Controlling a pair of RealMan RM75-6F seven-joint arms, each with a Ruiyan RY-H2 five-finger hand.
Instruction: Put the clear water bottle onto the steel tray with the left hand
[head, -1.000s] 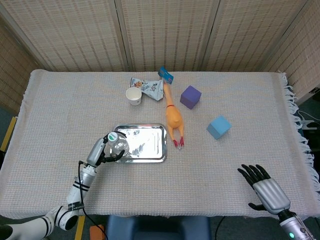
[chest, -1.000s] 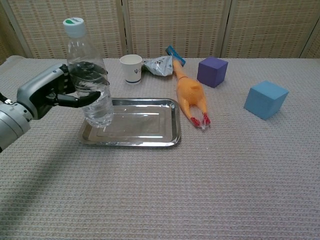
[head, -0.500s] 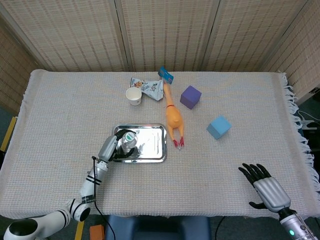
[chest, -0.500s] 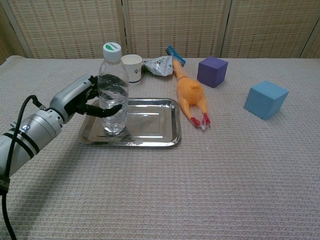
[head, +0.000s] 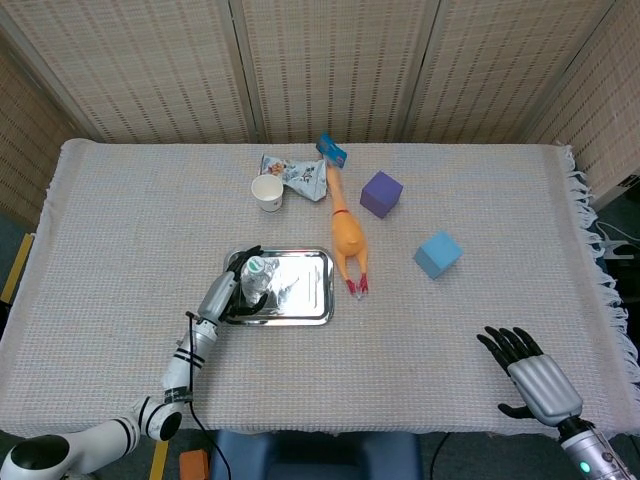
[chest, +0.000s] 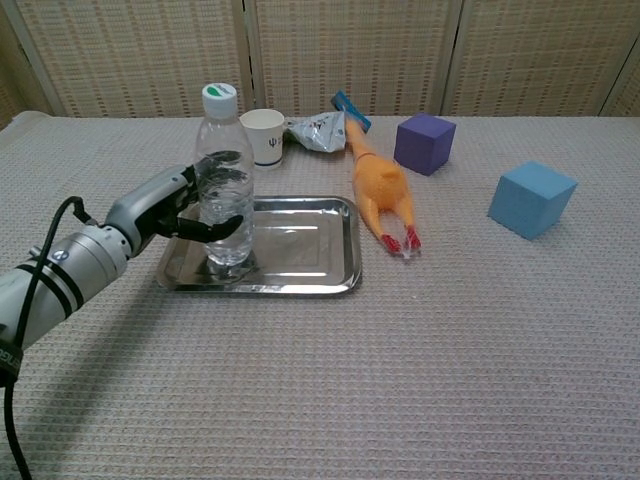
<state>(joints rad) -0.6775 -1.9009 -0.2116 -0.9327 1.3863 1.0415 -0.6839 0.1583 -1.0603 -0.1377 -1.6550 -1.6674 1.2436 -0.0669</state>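
The clear water bottle with a white and green cap stands upright on the left part of the steel tray. My left hand is open around the bottle's middle from the left, thumb in front and fingers behind. From above, the bottle shows cap-up on the tray, with the left hand beside it. My right hand lies open near the table's front right edge, holding nothing.
A paper cup and a crumpled snack packet sit behind the tray. A rubber chicken lies along the tray's right side. Further right are a purple cube and a blue cube.
My left hand carried the bottle from above the tray's left edge rightwards and down. The bottle now stands on the tray. The right hand has not moved.
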